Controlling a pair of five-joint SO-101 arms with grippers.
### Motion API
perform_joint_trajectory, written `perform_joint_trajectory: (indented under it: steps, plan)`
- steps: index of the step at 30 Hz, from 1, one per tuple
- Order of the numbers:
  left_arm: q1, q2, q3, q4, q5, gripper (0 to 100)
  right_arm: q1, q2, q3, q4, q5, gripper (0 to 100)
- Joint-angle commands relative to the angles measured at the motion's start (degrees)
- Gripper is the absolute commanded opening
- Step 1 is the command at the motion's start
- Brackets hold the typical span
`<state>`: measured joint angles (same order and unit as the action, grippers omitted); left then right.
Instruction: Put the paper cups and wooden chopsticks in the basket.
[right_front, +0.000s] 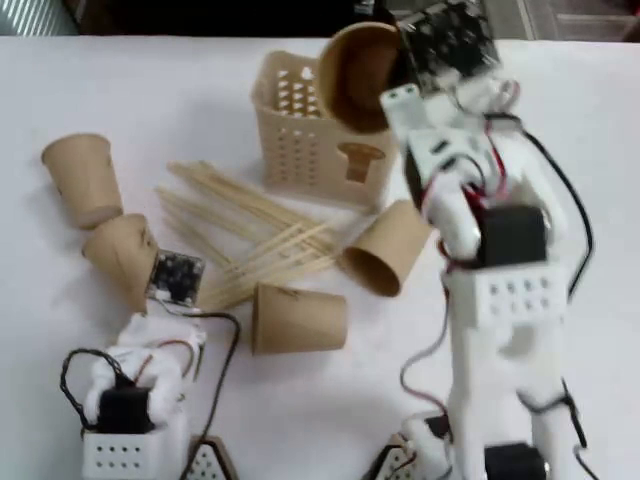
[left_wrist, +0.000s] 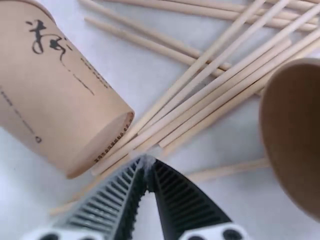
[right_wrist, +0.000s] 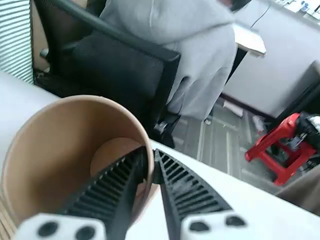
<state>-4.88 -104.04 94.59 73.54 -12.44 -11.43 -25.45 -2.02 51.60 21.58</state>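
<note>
Where right gripper (right_wrist: 150, 156) pinches rim of held cup (right_front: 358, 75), one finger inside, one outside, cup hangs tilted over far-right corner of basket (right_front: 300, 150) and hides that corner. Basket interior hard to make out. Left gripper (left_wrist: 146, 164) closed tight, empty, over near ends of chopsticks (right_front: 250, 235). Lying on sides on table (right_front: 150, 90): far-left cup (right_front: 80, 178), second cup (right_front: 122, 258) just nearer, near cup (right_front: 297, 318), right cup (right_front: 388, 247).

Left hand (left_wrist: 148, 164), closed tight, over wooden chopsticks (left_wrist: 215, 90) — toppled paper cup (left_wrist: 55, 95) beside, second cup (left_wrist: 295, 135) opposite
</note>
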Motion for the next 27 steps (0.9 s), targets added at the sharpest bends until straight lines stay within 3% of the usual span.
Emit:
perform_joint_trajectory:
  steps: [1,7,13,20,27]
  plan:
    - [0.3,-0.1,-1.1,-0.6,-0.4,3,-0.1,4.5,-0.8,-2.4,-0.5,1.9]
    - [0.3,-0.1,-1.1,-0.5,-0.4,3,-0.2,10.2,-0.9,-4.5,-0.7,1.9]
    - [0.2,-0.1,-1.1,-0.5,-0.4,3,1.3,12.5,-0.9,-4.5,-6.4,2.9]
    - [0.2,-0.1,-1.1,-0.5,-0.4,3,1.8,13.1,-0.8,-7.8,-9.9,27.8]
    - [0.2,-0.1,-1.1,-0.5,-0.4,3,2.3,15.1,-0.8,-10.7,-9.8,28.3]
